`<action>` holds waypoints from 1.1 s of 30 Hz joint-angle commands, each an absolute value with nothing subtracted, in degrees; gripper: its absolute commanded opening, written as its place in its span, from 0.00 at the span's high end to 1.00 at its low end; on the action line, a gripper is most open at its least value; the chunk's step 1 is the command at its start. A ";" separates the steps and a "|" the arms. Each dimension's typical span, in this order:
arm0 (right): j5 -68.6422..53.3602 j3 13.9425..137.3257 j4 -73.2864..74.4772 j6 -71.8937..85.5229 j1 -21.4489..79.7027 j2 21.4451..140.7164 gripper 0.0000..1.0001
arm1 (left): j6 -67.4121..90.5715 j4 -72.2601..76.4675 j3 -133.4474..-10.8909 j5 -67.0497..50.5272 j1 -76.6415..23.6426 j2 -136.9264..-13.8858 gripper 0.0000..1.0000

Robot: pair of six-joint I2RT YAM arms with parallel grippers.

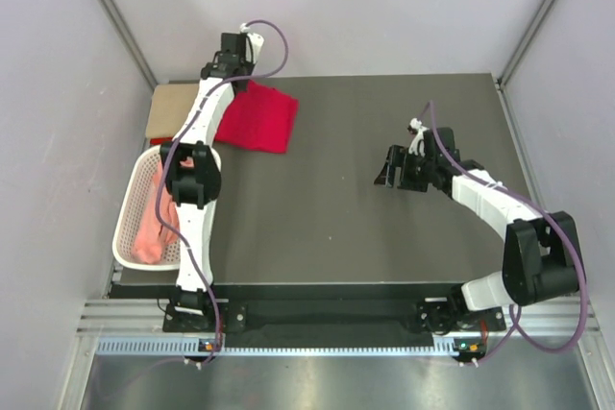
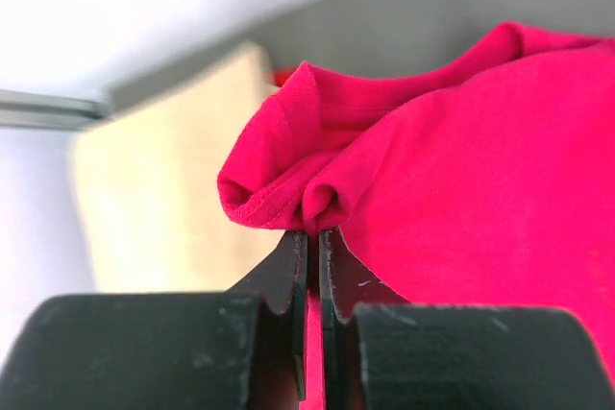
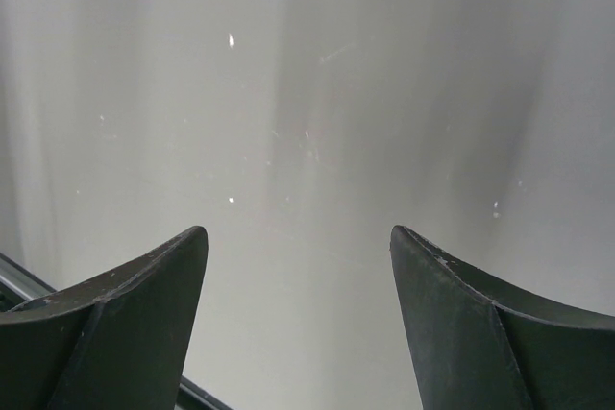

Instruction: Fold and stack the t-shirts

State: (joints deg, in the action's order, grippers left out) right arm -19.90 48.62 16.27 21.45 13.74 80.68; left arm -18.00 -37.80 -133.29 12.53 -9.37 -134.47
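A folded crimson red t-shirt [image 1: 259, 119] lies at the back left of the table. My left gripper [image 1: 237, 84] is shut on a bunched edge of this red t-shirt [image 2: 480, 170], pinched between its fingertips [image 2: 293, 256]. A folded tan t-shirt [image 1: 171, 108] lies at the far left corner, beside the red one; it shows blurred in the left wrist view [image 2: 163, 199]. A salmon pink t-shirt [image 1: 154, 229] is in the white basket [image 1: 130, 206]. My right gripper [image 1: 386, 176] is open and empty over bare table at the middle right; its fingers [image 3: 144, 304] frame only the grey surface.
The white mesh basket hangs at the table's left edge, partly under my left arm. The dark table [image 1: 384, 237] is bounded by grey walls behind and at both sides. A small red strip [image 1: 157, 142] shows under the tan shirt.
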 commanded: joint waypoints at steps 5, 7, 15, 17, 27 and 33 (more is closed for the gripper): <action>-20.92 52.47 13.98 19.60 12.66 81.39 0.22 | -27.85 -24.53 -137.11 17.31 -5.46 -129.20 1.00; -20.83 52.47 13.80 19.51 12.31 81.30 0.23 | -29.26 -22.78 -137.11 17.40 -4.66 -129.11 1.00; -21.71 50.54 11.52 19.77 11.34 80.16 0.22 | -35.16 -17.06 -134.65 18.02 -0.45 -128.06 1.00; -22.15 50.10 11.25 19.86 11.08 79.81 0.22 | -33.84 -16.35 -135.52 17.67 2.28 -128.06 1.00; -26.45 49.04 9.40 21.09 10.55 82.62 0.22 | -31.29 -12.49 -132.54 9.41 10.19 -131.73 1.00; -26.81 49.75 9.76 21.01 9.85 84.20 0.22 | -29.80 -7.65 -132.71 9.58 11.51 -137.01 0.98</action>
